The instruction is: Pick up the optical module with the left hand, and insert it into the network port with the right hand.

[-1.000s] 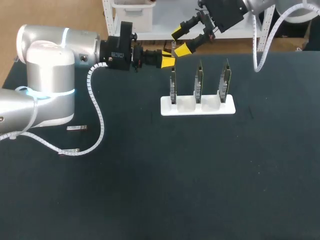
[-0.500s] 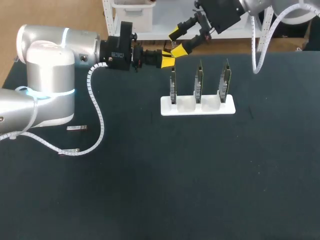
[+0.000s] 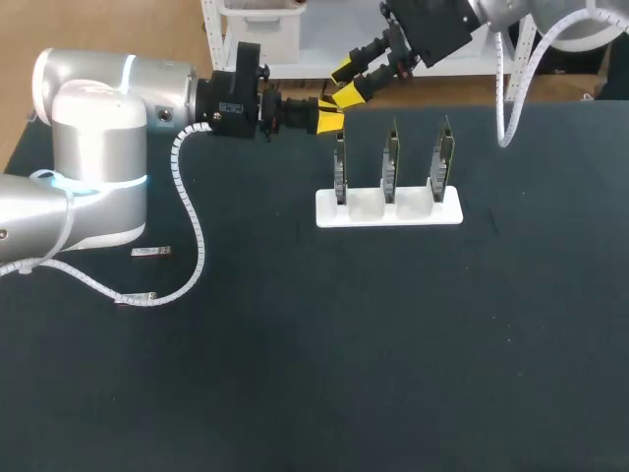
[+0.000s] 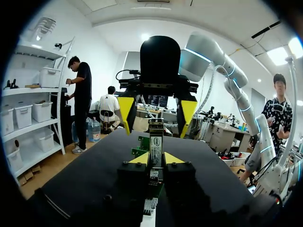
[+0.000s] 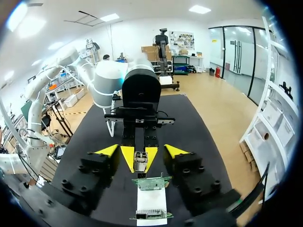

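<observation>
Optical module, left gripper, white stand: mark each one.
optical module (image 4: 156, 138), left wrist view, on its labelled face.
left gripper (image 4: 156, 159), left wrist view, midway between its yellow tips.
white stand (image 3: 452, 210), head view, base's right end.

The slim silver optical module (image 4: 155, 140) stands upright, clamped in the left gripper (image 4: 156, 160), just above the leftmost upright green network-port card (image 3: 340, 165).

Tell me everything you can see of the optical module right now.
The optical module is a slim, silvery metal bar with a label on one face. The left gripper is shut on it, and its end sticks out past the yellow tips. It is held above the table's far side, near the left end of the white card rack. The right gripper faces it, fingers open either side, not touching.
</observation>
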`<state>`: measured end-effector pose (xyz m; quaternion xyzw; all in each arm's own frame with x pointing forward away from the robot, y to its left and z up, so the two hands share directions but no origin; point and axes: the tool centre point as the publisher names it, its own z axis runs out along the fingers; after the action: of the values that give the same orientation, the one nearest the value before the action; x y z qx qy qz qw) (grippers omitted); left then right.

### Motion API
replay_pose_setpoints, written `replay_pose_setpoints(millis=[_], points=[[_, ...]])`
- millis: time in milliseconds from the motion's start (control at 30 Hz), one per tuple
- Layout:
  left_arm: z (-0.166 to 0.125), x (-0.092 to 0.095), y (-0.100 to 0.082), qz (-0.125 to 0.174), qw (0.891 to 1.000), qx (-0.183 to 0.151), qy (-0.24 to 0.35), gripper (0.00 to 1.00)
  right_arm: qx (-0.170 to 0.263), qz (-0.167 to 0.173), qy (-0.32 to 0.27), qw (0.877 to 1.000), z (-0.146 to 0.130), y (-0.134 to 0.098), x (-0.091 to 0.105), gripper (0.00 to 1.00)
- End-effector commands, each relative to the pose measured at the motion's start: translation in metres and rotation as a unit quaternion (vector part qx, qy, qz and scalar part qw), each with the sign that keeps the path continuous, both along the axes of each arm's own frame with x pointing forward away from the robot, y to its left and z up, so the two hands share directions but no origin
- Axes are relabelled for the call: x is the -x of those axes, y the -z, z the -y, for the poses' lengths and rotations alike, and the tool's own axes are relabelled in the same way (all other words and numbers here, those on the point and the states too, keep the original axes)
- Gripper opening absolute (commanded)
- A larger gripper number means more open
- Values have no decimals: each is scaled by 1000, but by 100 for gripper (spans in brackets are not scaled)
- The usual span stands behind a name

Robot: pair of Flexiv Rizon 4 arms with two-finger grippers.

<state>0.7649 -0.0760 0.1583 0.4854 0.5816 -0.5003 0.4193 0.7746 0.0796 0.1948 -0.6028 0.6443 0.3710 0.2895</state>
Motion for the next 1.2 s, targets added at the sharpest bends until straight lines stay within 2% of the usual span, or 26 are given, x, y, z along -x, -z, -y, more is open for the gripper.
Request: replay_pose_setpoints(millis=[33,300,333,367,733,767,1000,1200], points=[[0,1,0,1,1000,0,-2,0,-1,5,4,1000,3,0,4,0],[0,1,0,1,1000,0,-2,0,-2,8,3,1000,5,0,3,0],[0,1,0,1,1000,0,-2,30,-2,8,3,1000,5,0,3,0],[0,1,0,1,1000,0,-2,100,-2,8,2,1000,5,0,2,0],[0,1,0,1,1000,0,-2,100,-6,11,4,1000,10,-2,0,0],[0,2,0,8,1000,-3,6,100,-6,12,4,1000,11,-2,0,0],[-4,4,-4,65,996,-56,10,100,-8,12,5,1000,13,-1,0,0],[-15,5,2,85,991,-98,11,100,-10,11,4,1000,14,0,-1,0]])
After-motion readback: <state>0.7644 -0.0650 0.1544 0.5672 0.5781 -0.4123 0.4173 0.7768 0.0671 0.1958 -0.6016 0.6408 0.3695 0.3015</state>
